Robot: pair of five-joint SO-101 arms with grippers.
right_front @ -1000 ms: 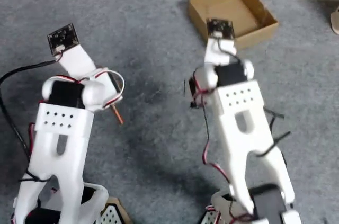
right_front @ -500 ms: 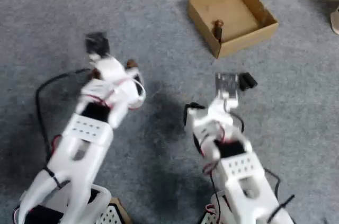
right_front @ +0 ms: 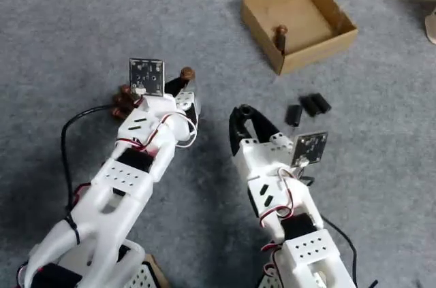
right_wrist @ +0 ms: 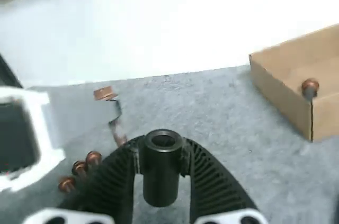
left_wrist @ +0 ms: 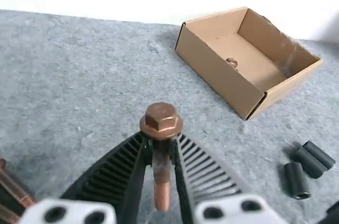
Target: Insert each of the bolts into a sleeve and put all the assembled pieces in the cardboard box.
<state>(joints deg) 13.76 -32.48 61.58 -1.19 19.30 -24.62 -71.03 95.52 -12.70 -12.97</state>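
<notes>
While the left claw [left_wrist: 161,142] is clamped on a copper bolt [left_wrist: 161,123], the right claw [right_wrist: 160,152] is clamped on a black sleeve [right_wrist: 160,168], so both halves of one piece are off the carpet. What the next move hangs on is how those two line up. In the high view the claws are near each other but apart, with bare carpet between them. The sleeve sits off to the side of the left claw that faces the other arm.

The bolt's long axis runs across the left fingers. Its hex head pokes out at the fingertips and its shank runs down between the jaws and out below. The sleeve also stands crosswise between the right fingers, with one open end facing up. My guess is the shank's free end isn't aimed at that hole yet, so one claw or both will have to move before anything slides in. Neither arm looks clearly closer to the meeting spot, so I'd call it even.

The cardboard box [right_front: 317,50] is out beyond both claws, nearer the right one. It holds one finished piece [right_front: 280,36] standing by its near wall. Three loose sleeves [right_front: 315,103] lie on the carpet between the right claw and the box. A little bunch of spare bolts [right_front: 122,99] is just beside the left claw, on its outer side.
</notes>
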